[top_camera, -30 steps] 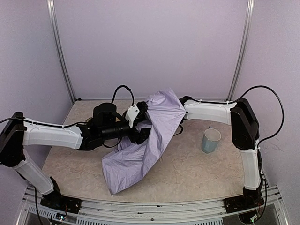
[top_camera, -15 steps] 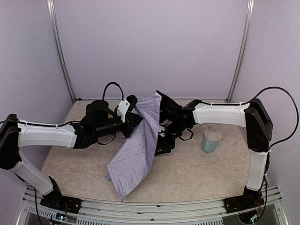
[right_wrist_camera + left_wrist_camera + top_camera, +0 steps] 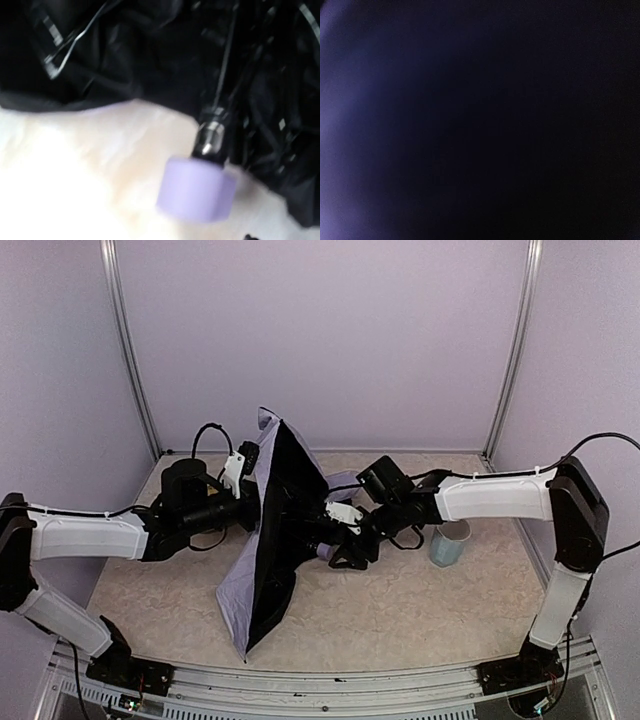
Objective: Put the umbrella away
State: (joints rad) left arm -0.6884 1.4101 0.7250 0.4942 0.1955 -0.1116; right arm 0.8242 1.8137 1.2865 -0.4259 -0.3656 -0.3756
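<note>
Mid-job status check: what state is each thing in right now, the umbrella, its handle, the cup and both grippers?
Pale lavender crinkly fabric umbrella: partly open, tipped up on its edge, black lining facing the right arm.
Small lavender handle knob: at the shaft's end, ungripped in the right wrist view.
Light blue cup: upright, apart from the umbrella.
Left gripper: against the umbrella's lavender side, jaws hidden.
Right gripper: beside the knob, jaws unclear.

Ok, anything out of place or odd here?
The umbrella is tipped on its side, half open, black lining exposed, and its fabric blankets the left wrist view, which is nearly all dark. The cup stands upright.
</note>
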